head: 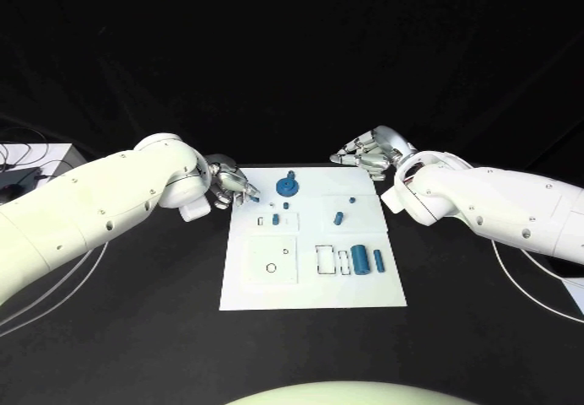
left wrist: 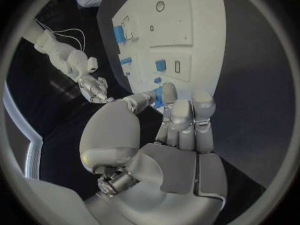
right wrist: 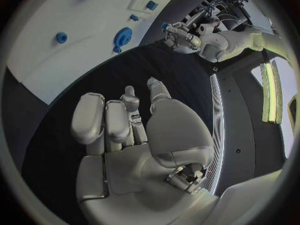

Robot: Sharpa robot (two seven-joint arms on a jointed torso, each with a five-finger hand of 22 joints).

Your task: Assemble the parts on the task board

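A small blue part (left wrist: 164, 94) is pinched in the fingertips of the left hand (head: 229, 186) at the far left corner of the white task board (head: 310, 287), beside a round blue part (head: 289, 185), while the right hand (head: 369, 153), fingers loosely curled on nothing, hovers off the far right corner.

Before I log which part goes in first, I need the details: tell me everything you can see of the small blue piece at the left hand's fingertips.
The small blue piece is a short, solid blue part, plastic by its look, its exact shape hard to tell. The left hand pinches it between thumb and fingertips, which cover part of it. It is held at the far left corner of the task board; it does not touch the board.
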